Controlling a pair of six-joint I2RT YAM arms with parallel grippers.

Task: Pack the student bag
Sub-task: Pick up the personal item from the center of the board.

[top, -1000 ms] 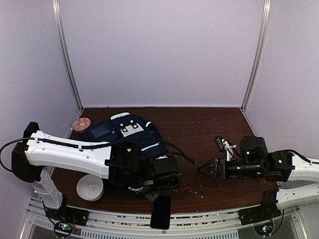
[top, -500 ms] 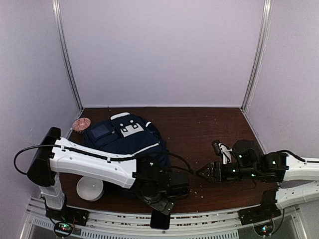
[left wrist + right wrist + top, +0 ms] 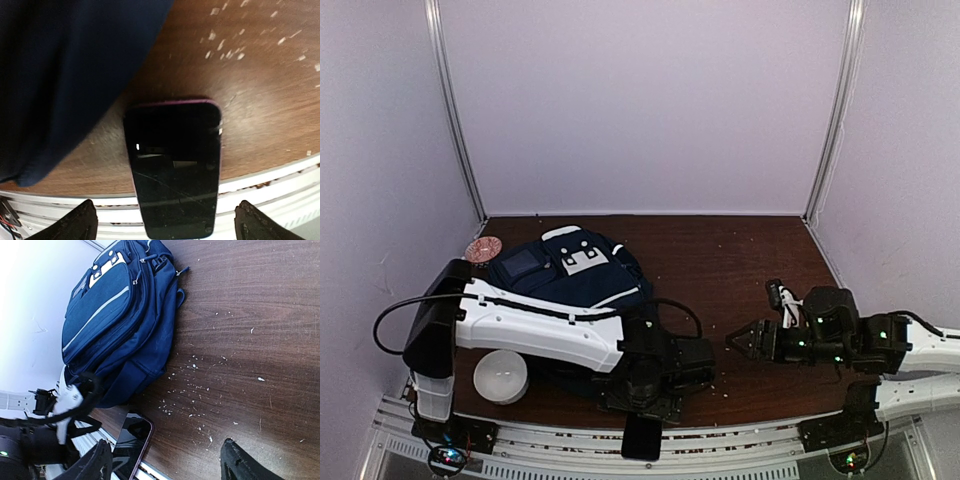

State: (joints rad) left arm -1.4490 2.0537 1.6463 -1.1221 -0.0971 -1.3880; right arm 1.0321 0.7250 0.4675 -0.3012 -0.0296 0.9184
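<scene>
- The student bag (image 3: 570, 268), a big dark navy fabric backpack with white trim stripes, is lying flat on the left half of the brown wooden tabletop (image 3: 730, 260). Its front pocket faces up, and it runs from near the back-left corner towards the near edge.
- The left gripper (image 3: 165, 225) is spread wide with nothing in it. It's hanging right over a black glossy phone with a purplish case (image 3: 175, 165).
- That phone sits at the near edge, partly overhanging it and just beside the bag's lower end.
- The right gripper (image 3: 167, 465) is also well open and empty, low over the right half and pointed at the bag.
- My read on handling is that the bag is soft and floppy (no frame that I can see). It'll sag and fold if I grab a random bit of panel, and the fabric will probably bunch rather than slip.
- I'd go for a black strap or the seam by the zip pulls (image 3: 156, 261) at the far end, with one arm holding the mouth up and the other feeding stuff in.
- I can't tell from here whether the main zip is open.
- Also on the tabletop are a white round bowl (image 3: 501, 376) near the front-left corner and a small reddish disc (image 3: 482, 248) at the back-left.
</scene>
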